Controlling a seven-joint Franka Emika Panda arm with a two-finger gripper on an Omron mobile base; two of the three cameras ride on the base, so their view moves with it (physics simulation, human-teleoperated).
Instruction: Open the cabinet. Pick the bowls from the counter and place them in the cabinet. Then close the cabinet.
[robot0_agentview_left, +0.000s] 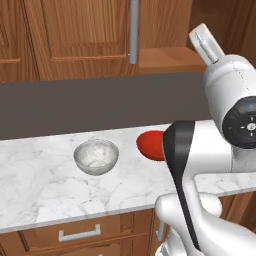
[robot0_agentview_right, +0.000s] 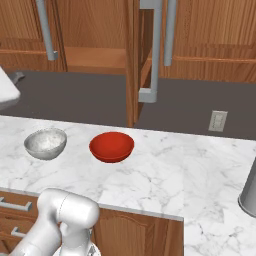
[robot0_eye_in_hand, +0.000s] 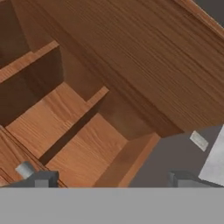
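While claw (robot0_eye_in_hand: 112, 178) aims into the cabinet (robot0_eye_in_hand: 87, 144): tips wide apart, nothing between.
cabinet: door (robot0_agentview_right: 134, 60) swung out edge-on, shelf bare.
bowls: grey bowl (robot0_agentview_right: 45, 143) and red bowl (robot0_agentview_right: 112, 146) on surface (robot0_agentview_right: 165, 175), near each other, apart, back from the front edge.

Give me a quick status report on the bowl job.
Gripper open, empty, facing the open cabinet. Marble bowl and red bowl on the counter. Nothing blocking.
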